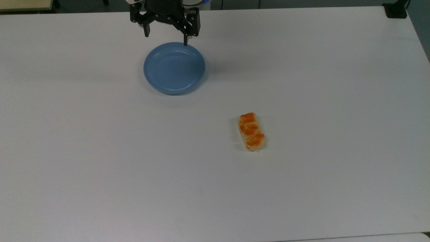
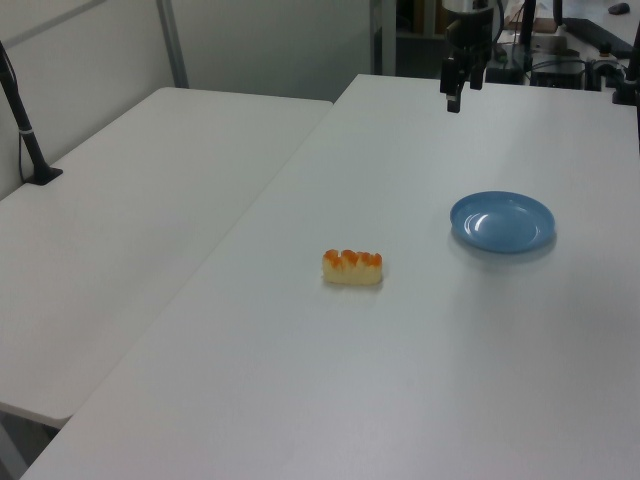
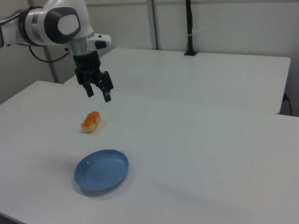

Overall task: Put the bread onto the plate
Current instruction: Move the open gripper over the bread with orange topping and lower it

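The bread is lying flat on the white table with its orange-patched top facing up, well apart from the empty blue plate, so nothing of the task is done yet and the pick-up is probably the step ahead. The gripper is hanging in the air near the plate's far rim in the top view, with its jaws spread wide and gripping nothing. In the right view the arm is reaching in from the right view's left, its wrist pointing the fingers down toward the table, high above the surface and away from the bread.
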